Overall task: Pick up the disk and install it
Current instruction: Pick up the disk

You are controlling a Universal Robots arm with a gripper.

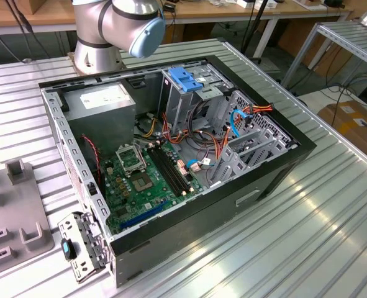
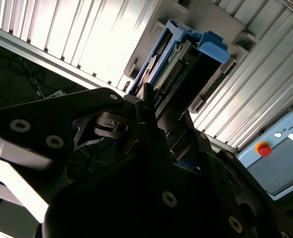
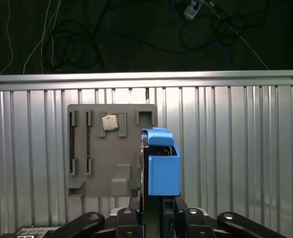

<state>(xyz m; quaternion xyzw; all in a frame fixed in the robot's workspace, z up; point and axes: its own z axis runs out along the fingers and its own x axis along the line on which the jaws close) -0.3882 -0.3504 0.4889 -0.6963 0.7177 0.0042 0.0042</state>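
The disk (image 3: 161, 166) stands on edge in its light-blue carrier, over the edge of a grey fixture plate (image 3: 101, 158) on the ribbed metal table. In the second wrist view the disk (image 2: 178, 54) shows its metal side and blue rails. My gripper (image 3: 160, 199) has a dark finger on each side of the carrier and looks shut on it. One fingertip (image 2: 148, 94) presses against the disk's side. The open computer case (image 1: 282, 167) lies in the middle of the exterior view, with a drive cage (image 1: 192, 99) at its back.
A blue handle piece (image 1: 184, 77) sits on top of the drive cage. The grey power-supply box (image 1: 102, 102), the green motherboard (image 1: 146, 180) and loose cables (image 1: 245, 115) are inside the case. A small chip (image 3: 109, 122) rests on the fixture plate. The arm's base (image 1: 108, 31) stands behind the case.
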